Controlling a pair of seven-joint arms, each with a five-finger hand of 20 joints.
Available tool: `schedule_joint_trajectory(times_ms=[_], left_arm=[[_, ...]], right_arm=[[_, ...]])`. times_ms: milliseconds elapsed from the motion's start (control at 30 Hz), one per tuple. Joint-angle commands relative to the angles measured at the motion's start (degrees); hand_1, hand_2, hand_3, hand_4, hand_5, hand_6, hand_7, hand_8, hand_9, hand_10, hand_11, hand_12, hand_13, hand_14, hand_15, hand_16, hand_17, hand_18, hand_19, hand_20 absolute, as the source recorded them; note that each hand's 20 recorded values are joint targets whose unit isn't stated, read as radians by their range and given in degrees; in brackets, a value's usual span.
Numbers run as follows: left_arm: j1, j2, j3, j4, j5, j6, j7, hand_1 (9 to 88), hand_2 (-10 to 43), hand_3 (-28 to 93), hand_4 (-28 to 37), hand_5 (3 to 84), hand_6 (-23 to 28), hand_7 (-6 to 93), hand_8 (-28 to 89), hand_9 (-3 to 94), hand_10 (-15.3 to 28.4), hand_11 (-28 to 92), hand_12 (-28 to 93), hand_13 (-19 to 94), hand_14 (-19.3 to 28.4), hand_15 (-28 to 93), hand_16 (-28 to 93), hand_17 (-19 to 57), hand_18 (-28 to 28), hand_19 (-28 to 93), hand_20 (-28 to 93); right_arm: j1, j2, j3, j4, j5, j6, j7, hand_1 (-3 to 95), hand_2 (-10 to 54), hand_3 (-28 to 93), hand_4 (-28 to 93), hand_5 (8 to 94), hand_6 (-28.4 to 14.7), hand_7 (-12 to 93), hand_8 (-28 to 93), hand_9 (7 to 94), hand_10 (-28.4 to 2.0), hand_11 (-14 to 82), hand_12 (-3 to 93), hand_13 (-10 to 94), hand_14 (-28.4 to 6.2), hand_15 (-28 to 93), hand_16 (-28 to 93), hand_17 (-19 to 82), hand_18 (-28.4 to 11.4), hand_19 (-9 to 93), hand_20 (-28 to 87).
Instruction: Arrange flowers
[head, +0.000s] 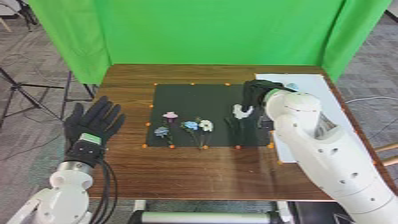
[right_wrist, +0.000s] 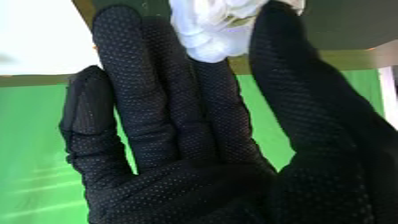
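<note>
My right hand (head: 258, 92) is over the right part of the dark mat (head: 191, 97), its bent fingers close beside a white flower (head: 241, 112) with a dark stem. In the right wrist view that white flower (right_wrist: 211, 35) sits between the thumb and fingertips of the partly closed right hand (right_wrist: 191, 187); whether they touch it I cannot tell. To the left on the mat lie a pink flower (head: 170, 115), a blue flower (head: 190, 125), a bluish-grey flower (head: 162, 131) and another white flower (head: 205, 125). My left hand (head: 92, 121) hovers open at the table's left edge.
The brown table (head: 195, 172) extends in front of the mat. On its right side lies a white board (head: 311, 81), partly under my right arm. Orange dots mark the mat's border. A green curtain (head: 213, 35) hangs behind the table.
</note>
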Motion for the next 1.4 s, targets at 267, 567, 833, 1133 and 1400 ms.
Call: schedule_joint_trajectory(times_ms=[267, 567, 833, 1133, 1400], left_arm=[[-0.8, -0.18, 0.25, 0.44, 0.46, -0.23, -1.41, 28.8, 12.9, 72, -28.3, 46.0, 8.4, 22.5, -11, 37.4, 15.1, 30, 11, 27, 16.2, 50, -9, -4.6, 16.3, 44, 12], [-0.7, 0.19, -0.03, 0.47, 0.59, -0.24, -1.53, 28.7, 13.0, 72, -28.3, 46.0, 8.4, 22.5, -11, 37.5, 14.9, 30, 11, 27, 16.2, 50, -9, -4.6, 16.3, 44, 11], [-0.5, 0.19, 0.01, 0.48, 0.49, -0.66, -1.19, 29.0, 12.5, 73, -28.3, 46.0, 8.4, 22.6, -11, 37.5, 14.9, 30, 11, 27, 16.1, 50, -9, -4.6, 16.3, 44, 11], [-0.2, -0.11, -0.32, 0.39, 0.85, -0.61, -1.20, 29.6, 11.7, 73, -28.3, 45.7, 8.4, 22.7, -11, 37.4, 14.8, 30, 11, 27, 16.0, 50, -9, -4.5, 16.3, 44, 11], [-0.2, 0.16, -0.07, 0.31, 1.14, -1.87, -0.58, 30.1, 11.1, 73, -28.3, 45.3, 8.5, 22.8, -11, 37.2, 14.8, 30, 11, 27, 16.0, 50, -9, -4.6, 16.3, 44, 11]], right_arm=[[-3.3, 0.5, -2.0, 0.1, -3.5, 7.4, -4.3, 52.8, 2.6, 65, -28, 69.5, -1.5, 20, -1, 73.6, -11.8, 18.3, 19.0, 67, -10.7, 44, 22, 32, -22.1, 79, 33], [-4.3, 0.1, -2.3, 1.1, -6.9, 10.3, -4.7, 49.6, 4.0, 73, -28, 60.9, -0.4, 17, -6, 74.1, -10.8, 16.0, 22.5, 68, -10.0, 44, 23, 32, -21.9, 79, 33], [-4.3, 0.3, -3.5, 1.9, -9.7, 12.8, -4.1, 45.5, -9.4, 75, -28, 54.7, -3.0, 16, -13, 70.7, -12.1, 20.0, 19.8, 67, -9.6, 46, 23, 32, -21.9, 79, 32], [-4.8, 1.0, -2.7, 0.5, -10.3, 14.6, -3.1, 40.2, -9.5, 74, -28, 47.6, -6.2, 13, -11, 65.8, -14.2, 20.2, 18.3, 66, -10.6, 48, 22, 32, -22.3, 80, 32], [-4.8, 2.8, 2.1, 0.5, -8.6, 21.7, 0.3, 34.0, -9.5, 74, -28, 46.0, -6.8, 12, -10, 62.8, -15.2, 18.8, 17.9, 63, -12.3, 49, 21, 31, -22.9, 80, 32]])
